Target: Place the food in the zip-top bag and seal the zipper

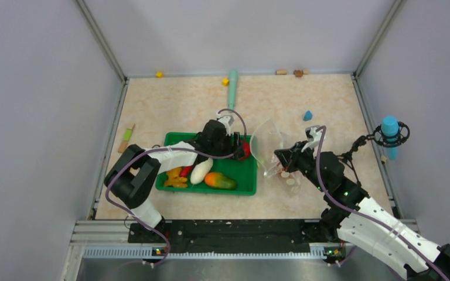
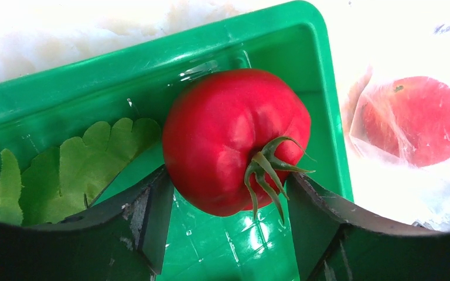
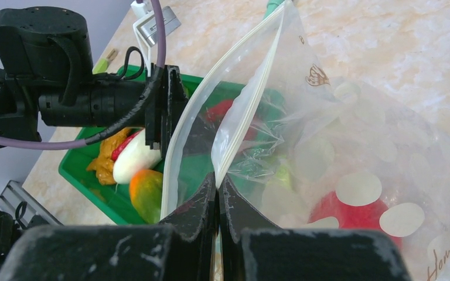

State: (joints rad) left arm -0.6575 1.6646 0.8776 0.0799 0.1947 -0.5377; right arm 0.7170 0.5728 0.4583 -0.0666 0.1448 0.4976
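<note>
My left gripper [image 2: 228,181] is at the far right corner of the green tray [image 2: 258,41], shut on a red tomato [image 2: 234,137] held between its fingertips. In the top view it [image 1: 238,146] is beside the bag's mouth. My right gripper [image 3: 217,178] is shut on the mouth edge of the clear dotted zip-top bag [image 3: 328,134] and holds it up, with the zipper [image 3: 252,99] gaping open. A second red tomato [image 3: 351,213] lies inside the bag. A green leaf [image 2: 88,164], white radish [image 1: 201,170], mango [image 1: 220,181], yellow-orange bunch [image 1: 174,177] and red chili [image 1: 186,170] lie in the tray.
A long teal stick [image 1: 232,85] lies at the back centre. Small yellow blocks [image 1: 159,74], wooden blocks [image 1: 281,72] and a blue block [image 1: 307,115] lie near the back. A blue-tipped device [image 1: 390,134] stands at the right wall.
</note>
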